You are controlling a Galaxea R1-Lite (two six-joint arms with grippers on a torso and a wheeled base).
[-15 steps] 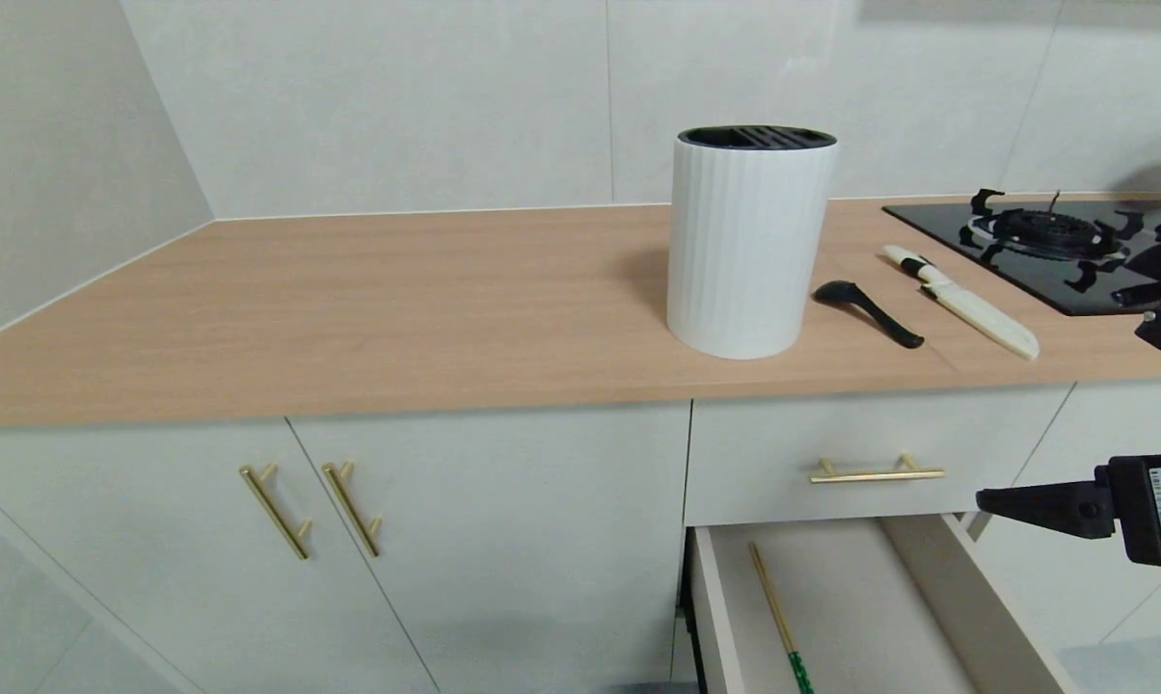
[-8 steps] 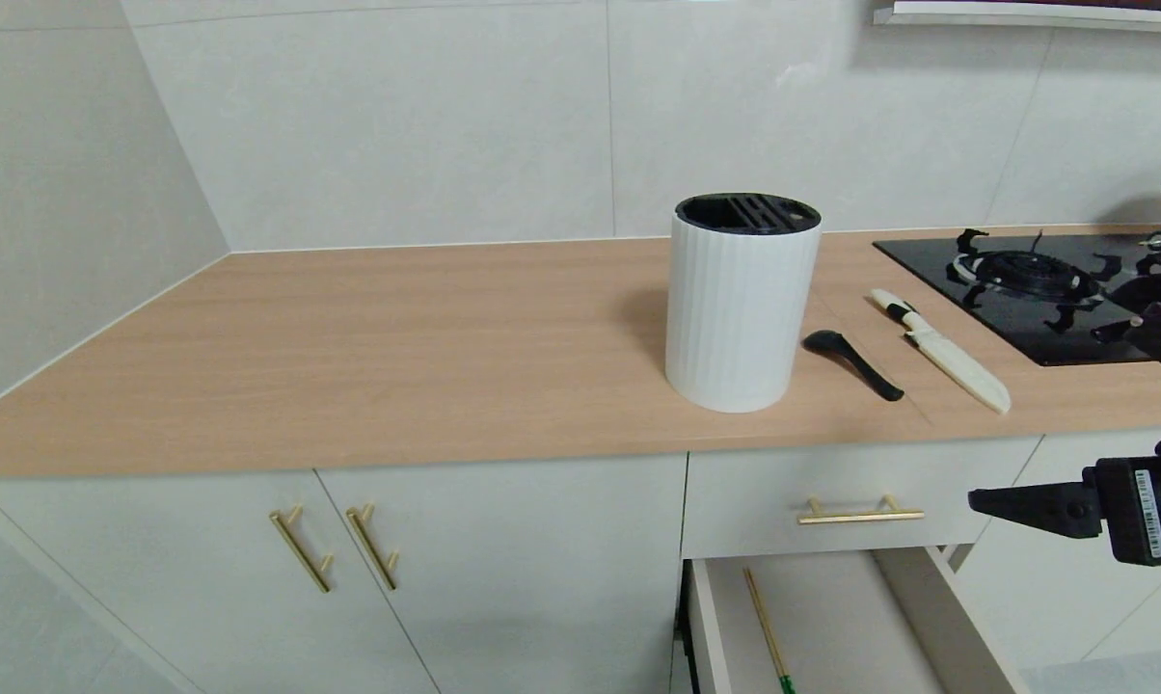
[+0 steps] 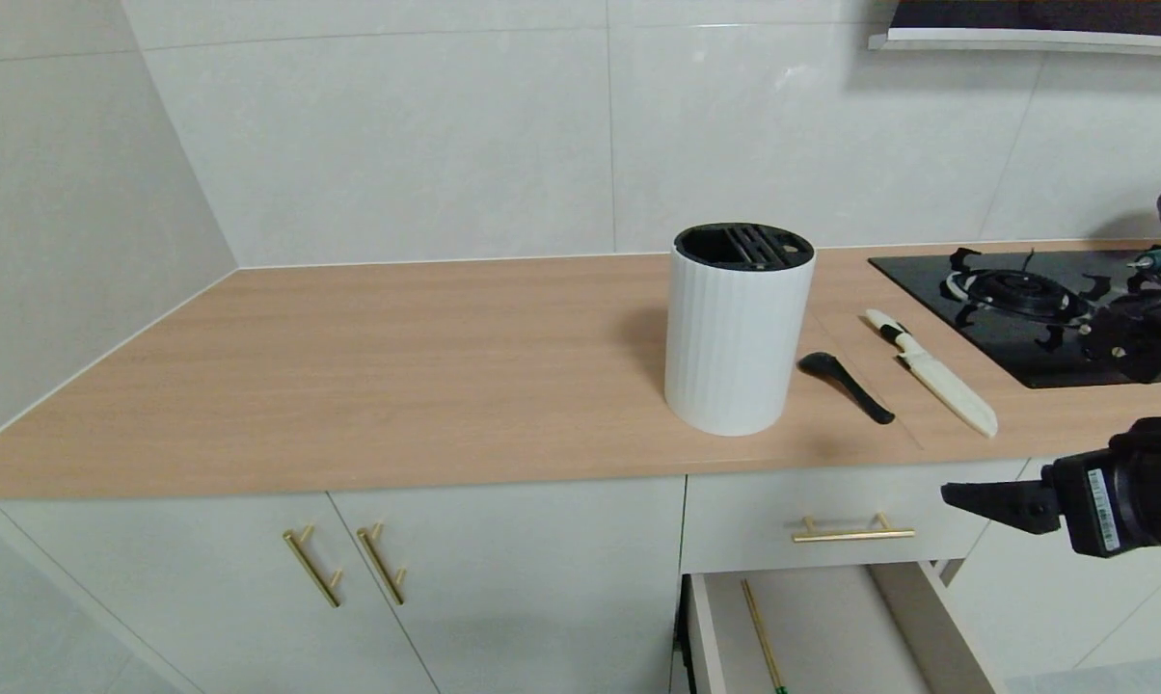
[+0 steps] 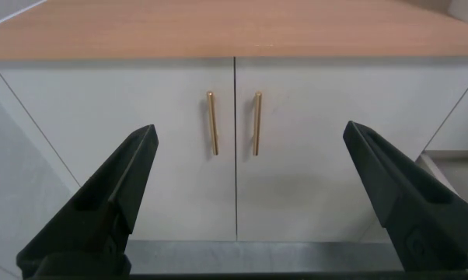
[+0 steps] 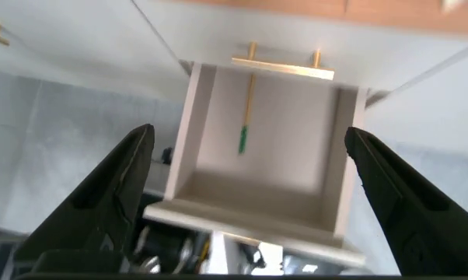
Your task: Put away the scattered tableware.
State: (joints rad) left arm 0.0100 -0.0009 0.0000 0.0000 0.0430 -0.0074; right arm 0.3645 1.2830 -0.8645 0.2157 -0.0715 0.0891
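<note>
A black spoon (image 3: pixel 846 384) and a white knife (image 3: pixel 931 372) lie on the wooden counter (image 3: pixel 426 376), just right of a tall white ribbed holder (image 3: pixel 740 333) with a slotted black top. Below them a drawer (image 3: pixel 704 627) stands pulled out, with a single chopstick (image 3: pixel 759 627) inside. My right gripper (image 3: pixel 952 493) hangs in front of the cabinets, right of the drawer handle and below the counter edge. In the right wrist view it (image 5: pixel 249 134) is open and empty above the drawer (image 5: pixel 249 210) and the green-tipped chopstick (image 5: pixel 246 117). My left gripper (image 4: pixel 249 134) is open and empty, facing two cabinet doors.
A black gas hob (image 3: pixel 1024 299) occupies the counter's far right, behind the knife. Tiled walls close the back and left. Gold handles (image 3: pixel 349 564) stick out from the cabinet doors, and another (image 3: pixel 852 530) from the shut drawer above the open one. The counter's left half is bare wood.
The whole head view has slid downward, so the camera has moved. Against the drawer front, my right gripper now stands higher and slightly more to the left. The tableware has not moved.
</note>
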